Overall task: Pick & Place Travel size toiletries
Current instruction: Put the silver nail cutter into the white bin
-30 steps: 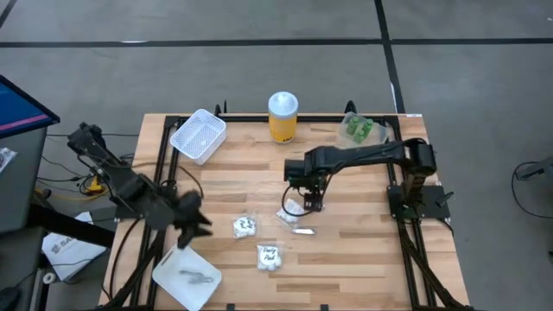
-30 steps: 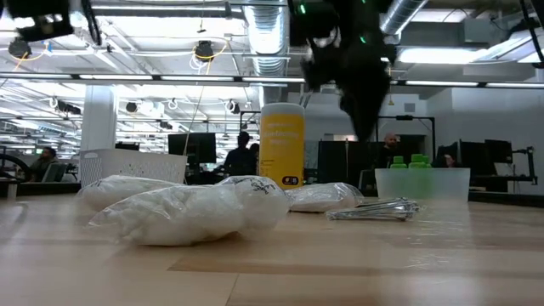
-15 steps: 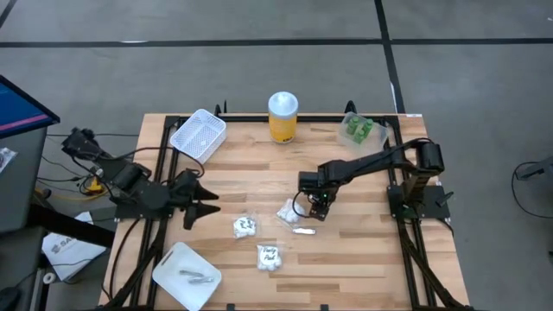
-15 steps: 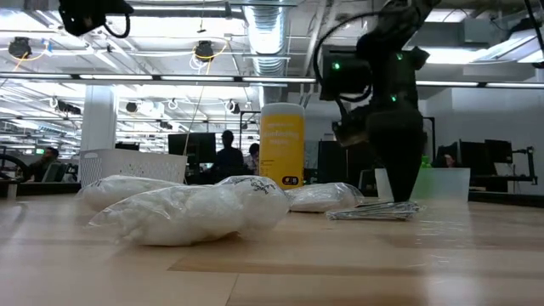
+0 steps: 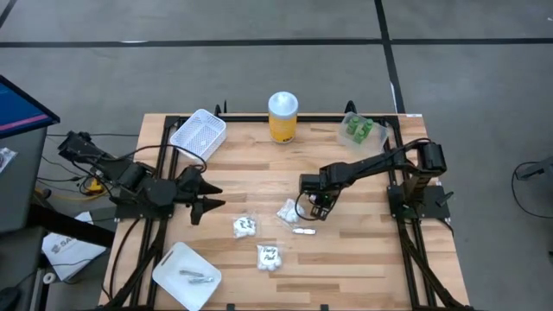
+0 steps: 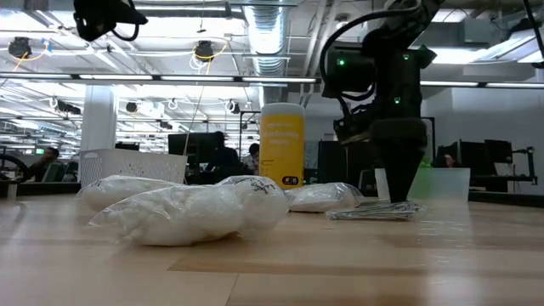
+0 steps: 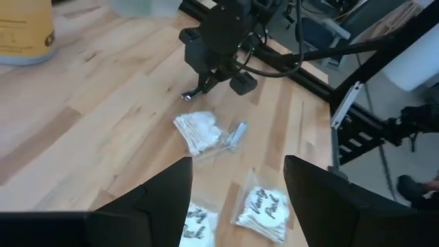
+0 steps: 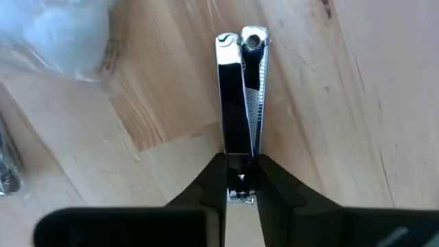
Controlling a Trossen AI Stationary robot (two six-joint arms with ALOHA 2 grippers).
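Having dropped to the table (image 5: 363,250), the right gripper (image 8: 241,180) now clamps a silvery clipper (image 8: 241,96); left gripper (image 7: 236,199) hovers released.

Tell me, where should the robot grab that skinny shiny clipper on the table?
Probably at one end, across its thin width, coming from above. The silvery clipper is long, slim and lies on the wooden table, so only its narrow sides fit between fingers. The right gripper pinches it just so; the left gripper hangs open, apart.
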